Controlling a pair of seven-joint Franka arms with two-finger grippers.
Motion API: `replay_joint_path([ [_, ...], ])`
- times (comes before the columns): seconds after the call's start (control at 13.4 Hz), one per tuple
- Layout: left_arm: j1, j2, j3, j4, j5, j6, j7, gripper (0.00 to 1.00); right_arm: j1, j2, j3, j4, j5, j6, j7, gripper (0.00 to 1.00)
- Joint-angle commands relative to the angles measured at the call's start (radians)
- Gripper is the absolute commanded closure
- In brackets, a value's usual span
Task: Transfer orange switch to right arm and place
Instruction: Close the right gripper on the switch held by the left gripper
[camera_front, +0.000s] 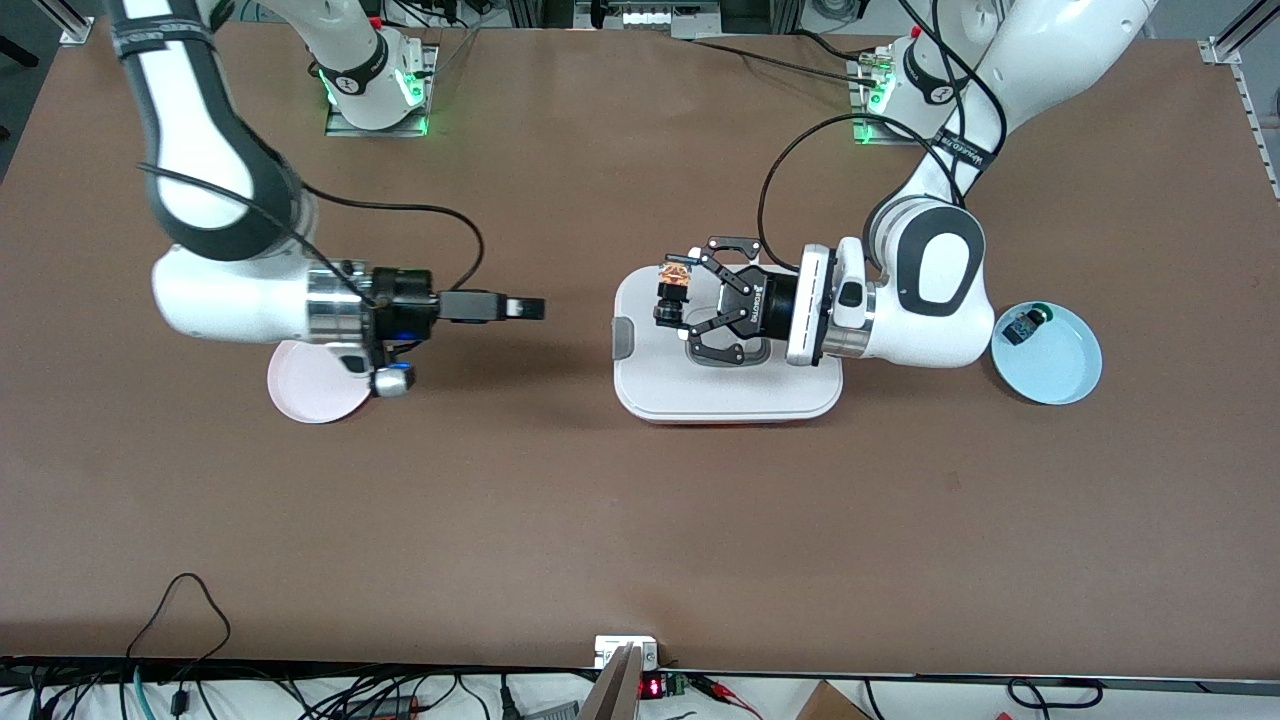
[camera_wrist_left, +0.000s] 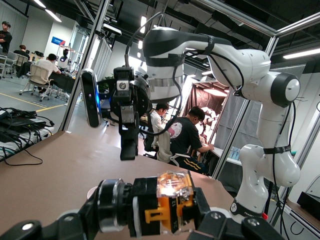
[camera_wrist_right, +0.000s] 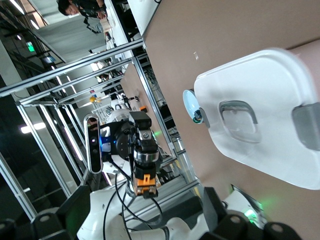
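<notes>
A: Report the left end effector (camera_front: 678, 305).

B: It is clenched on the orange switch (camera_front: 673, 288). The arm lies level above the bench (camera_front: 560, 500), and the end effector is over the white tray (camera_front: 730, 390). In the left wrist view the switch (camera_wrist_left: 167, 207) sits between the fingertips (camera_wrist_left: 212, 220), clear cap up, orange body showing below it.

A: Location of the switch?

B: In the air, over the edge of the tray toward the right arm's end of the bench. It touches nothing except the left fingers.

A: Report the right end effector (camera_front: 528, 308).

B: It is released. The slim black fingers hold nothing. It is level, above bare bench, and points toward the switch, with a clear gap between them. The right wrist view shows the switch (camera_wrist_right: 145, 182) head-on, gripped by the left end effector (camera_wrist_right: 146, 186).

A: Other items on the bench?

B: A pink plate (camera_front: 305, 395) lies under the right wrist, partly hidden by it. A blue plate (camera_front: 1060, 370) lies at the left arm's end, beside the left arm's elbow. It holds a small blue-and-black part (camera_front: 1022, 326) with a dark green cap, near the rim farther from the front camera. The tray has a grey tab (camera_front: 622, 340) on the edge toward the right arm.
</notes>
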Motion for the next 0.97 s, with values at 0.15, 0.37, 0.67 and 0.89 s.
replay_joint_path([
  [0.15,-0.005,-0.009,0.0,-0.009,-0.042,0.016,0.044,0.71,0.136,-0.019,-0.007,-0.038,0.199,0.189,-0.038,0.0],
  [0.37,-0.012,-0.009,0.0,-0.009,-0.042,0.016,0.044,0.71,0.193,-0.012,-0.007,-0.038,0.284,0.267,-0.077,0.0],
  [0.67,-0.012,-0.009,0.0,-0.009,-0.042,0.016,0.042,0.71,0.239,-0.002,-0.007,-0.036,0.356,0.314,-0.115,0.0],
  [0.89,-0.012,-0.006,0.0,-0.009,-0.042,0.015,0.044,0.7,0.25,-0.002,-0.007,-0.036,0.391,0.314,-0.135,0.0],
])
